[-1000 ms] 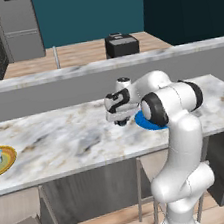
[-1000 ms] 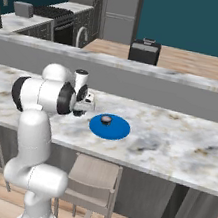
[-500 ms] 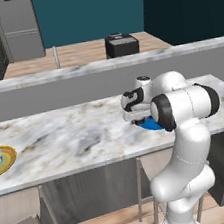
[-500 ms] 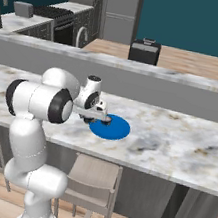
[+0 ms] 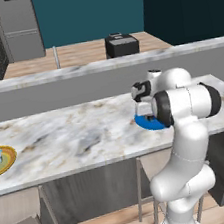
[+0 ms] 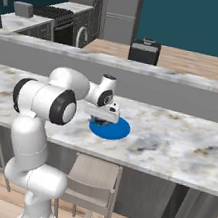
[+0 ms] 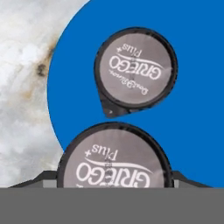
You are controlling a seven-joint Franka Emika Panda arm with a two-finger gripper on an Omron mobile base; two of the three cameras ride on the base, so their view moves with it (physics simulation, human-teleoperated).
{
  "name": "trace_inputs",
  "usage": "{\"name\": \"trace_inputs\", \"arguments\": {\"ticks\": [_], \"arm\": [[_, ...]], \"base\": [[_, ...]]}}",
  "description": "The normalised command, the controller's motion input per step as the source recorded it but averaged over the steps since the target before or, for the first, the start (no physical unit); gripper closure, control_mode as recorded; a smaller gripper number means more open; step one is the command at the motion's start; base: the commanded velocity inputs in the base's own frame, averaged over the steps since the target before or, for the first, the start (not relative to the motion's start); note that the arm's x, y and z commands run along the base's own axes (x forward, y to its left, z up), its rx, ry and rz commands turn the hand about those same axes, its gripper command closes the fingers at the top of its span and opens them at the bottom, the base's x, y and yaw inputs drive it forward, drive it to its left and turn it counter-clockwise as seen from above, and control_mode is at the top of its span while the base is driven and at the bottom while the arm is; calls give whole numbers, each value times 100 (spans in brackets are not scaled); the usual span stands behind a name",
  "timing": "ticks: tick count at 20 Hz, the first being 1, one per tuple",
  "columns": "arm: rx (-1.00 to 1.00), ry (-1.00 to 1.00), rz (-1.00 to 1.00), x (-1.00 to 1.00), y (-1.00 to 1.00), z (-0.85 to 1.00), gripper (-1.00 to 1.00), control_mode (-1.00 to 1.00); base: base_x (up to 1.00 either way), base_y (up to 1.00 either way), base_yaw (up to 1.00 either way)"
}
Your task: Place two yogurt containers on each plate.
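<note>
- Dark-walled, grey-lidded yogurt cup (image 7: pixel 114 159) sits clenched in the claw (image 6: pixel 103 116), which has swung across from beside the blue plate (image 7: pixel 197 109) to hover above it.
- A second yogurt cup (image 7: pixel 135 69) already rests there.
- The marble desk (image 5: pixel 77 134) carries the orange-rimmed plate (image 5: pixel 0 160) well apart; setting this cup down should complete the blue plate.

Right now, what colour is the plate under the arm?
Plain bright blue plate, clearest in the hand view.

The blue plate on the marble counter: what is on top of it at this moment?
On the blue plate one dark yogurt cup with a grey "Grego Plus" lid stands alone. A second same-lidded cup is over the plate between the gripper fingers; whether its base touches is hidden.
</note>
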Motion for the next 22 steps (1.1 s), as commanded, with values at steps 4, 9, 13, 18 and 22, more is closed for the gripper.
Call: {"name": "trace_inputs", "arguments": {"ticks": [4, 9, 13, 18, 22], "arm": [[0, 12, -3, 0, -50, 0, 100, -100], [0, 1, -1, 0, -37, -13, 100, -100], [0, 0, 0, 0, -34, -17, 100, -100], [0, -3, 0, 0, -8, -25, 100, -100], [0, -14, 0, 0, 0, -13, 100, -100]], "base": [[0, 0, 0], [0, 0, 0], [0, 0, 0], [0, 0, 0], [0, 0, 0]]}}
